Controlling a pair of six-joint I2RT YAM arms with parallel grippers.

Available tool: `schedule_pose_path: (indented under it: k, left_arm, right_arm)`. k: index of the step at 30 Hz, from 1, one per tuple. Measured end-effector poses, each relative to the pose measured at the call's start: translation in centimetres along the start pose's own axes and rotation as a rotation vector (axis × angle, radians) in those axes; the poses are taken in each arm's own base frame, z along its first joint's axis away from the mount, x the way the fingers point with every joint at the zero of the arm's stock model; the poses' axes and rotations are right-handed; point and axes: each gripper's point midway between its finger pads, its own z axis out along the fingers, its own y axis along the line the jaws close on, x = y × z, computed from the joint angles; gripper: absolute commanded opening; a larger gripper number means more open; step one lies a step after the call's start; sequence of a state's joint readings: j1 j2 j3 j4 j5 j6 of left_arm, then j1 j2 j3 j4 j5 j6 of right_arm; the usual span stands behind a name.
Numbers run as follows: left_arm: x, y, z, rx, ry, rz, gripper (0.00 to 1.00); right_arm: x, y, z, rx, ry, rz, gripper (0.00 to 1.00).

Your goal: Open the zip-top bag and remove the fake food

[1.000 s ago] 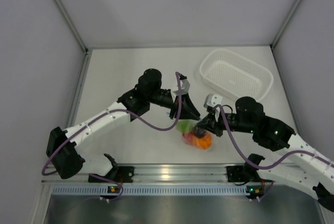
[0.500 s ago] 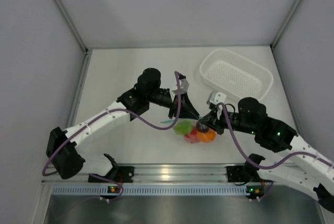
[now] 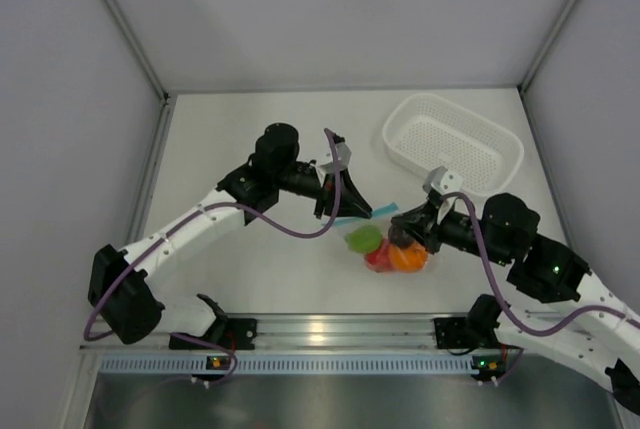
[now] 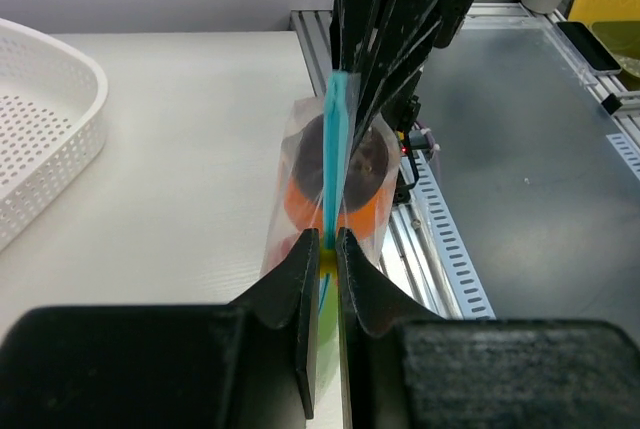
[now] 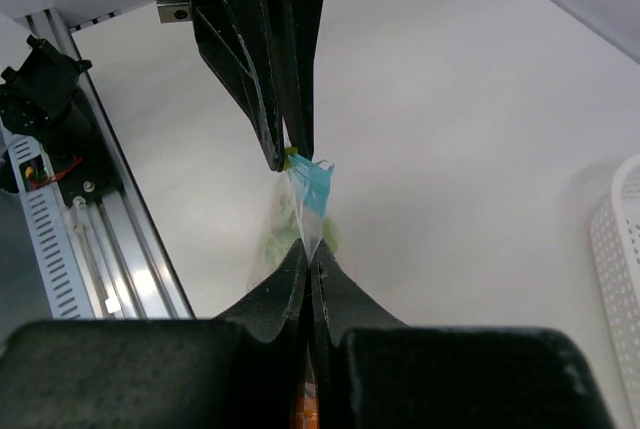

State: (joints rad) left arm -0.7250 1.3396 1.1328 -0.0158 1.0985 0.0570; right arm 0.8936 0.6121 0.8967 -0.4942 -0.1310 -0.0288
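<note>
Near the front edge of the bench [image 3: 240, 139], between the two arms, the zip-top bag [image 3: 388, 249] is held by its blue zip strip [image 3: 370, 214]; the fake food [image 3: 385, 254] is all inside it, and I can make out the orange ball [image 3: 408, 260], the red ball [image 3: 377, 258] and the green piece [image 3: 362, 239]. The left pincer [image 4: 327, 239] is pressed together on the strip near its middle; the right pincer [image 5: 308, 247] pinches the clear film near the strip's right end. Whether the belly of the bag rests on the bench or hangs just above it, I cannot tell; the white basket [image 3: 452, 144] stands well apart.

The step in hand, as I judge it, is to break the seal. To do it well, each pincer should hold only one lip of the mouth, not both; the wrist views do not show this clearly. The pull should go across the strip, not along it, and slowly, because the thin film can slip out; the bag should stay low, so that the pieces do not roll away when the mouth opens.
</note>
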Motion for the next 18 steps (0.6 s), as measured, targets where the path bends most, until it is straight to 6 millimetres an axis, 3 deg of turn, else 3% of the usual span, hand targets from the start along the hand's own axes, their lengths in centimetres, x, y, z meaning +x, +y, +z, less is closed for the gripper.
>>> schedule_pose_path:
  k: [8,18]
  left_arm:
    - [1.7,2.0,-2.7,-0.052,0.008,-0.048,0.00]
    - [3.5,3.0,-5.1,-0.115,0.009,-0.096,0.00]
  right_arm:
    - [-1.1,-1.2,-1.5,0.083,-0.058,0.007,0.00]
    - [-2.8,-3.4,-3.9,0.223,-0.107,0.012,0.00]
